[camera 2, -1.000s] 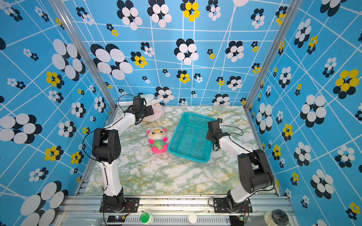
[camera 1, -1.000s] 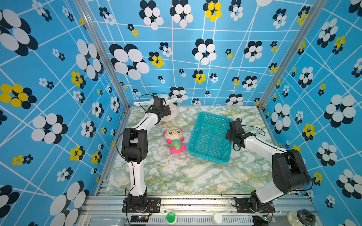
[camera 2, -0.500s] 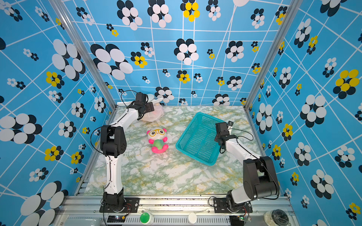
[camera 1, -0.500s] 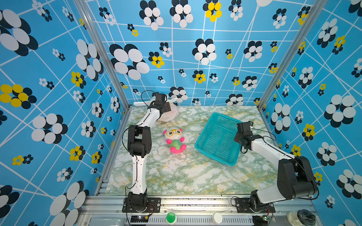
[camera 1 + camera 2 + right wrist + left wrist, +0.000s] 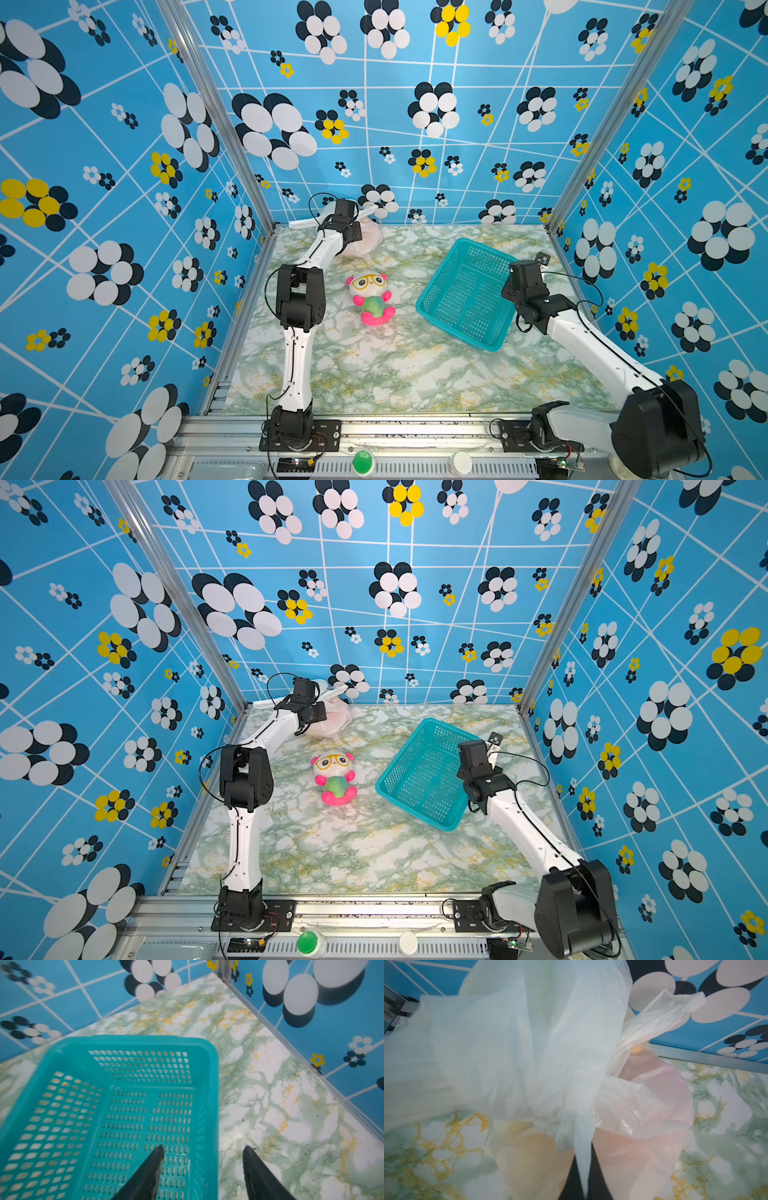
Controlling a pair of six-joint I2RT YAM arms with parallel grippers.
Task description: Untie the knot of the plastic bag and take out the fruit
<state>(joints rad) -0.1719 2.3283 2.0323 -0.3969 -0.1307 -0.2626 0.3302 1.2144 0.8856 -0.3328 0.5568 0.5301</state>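
Left end effector is shown pinched on the bag only in its wrist view; right end effector is spread astride the basket wall.

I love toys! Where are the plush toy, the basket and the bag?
plush toy [image 5: 372, 305], in a top view, green belly.
basket [image 5: 438, 271], in a top view, its rim.
bag [image 5: 368, 240], in a top view, bulging side.

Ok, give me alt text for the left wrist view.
The left fingers are shut on a strip of the plastic bag, whose white folds fill most of the frame. Orange and pink fruit shows through it, on the marbled table.
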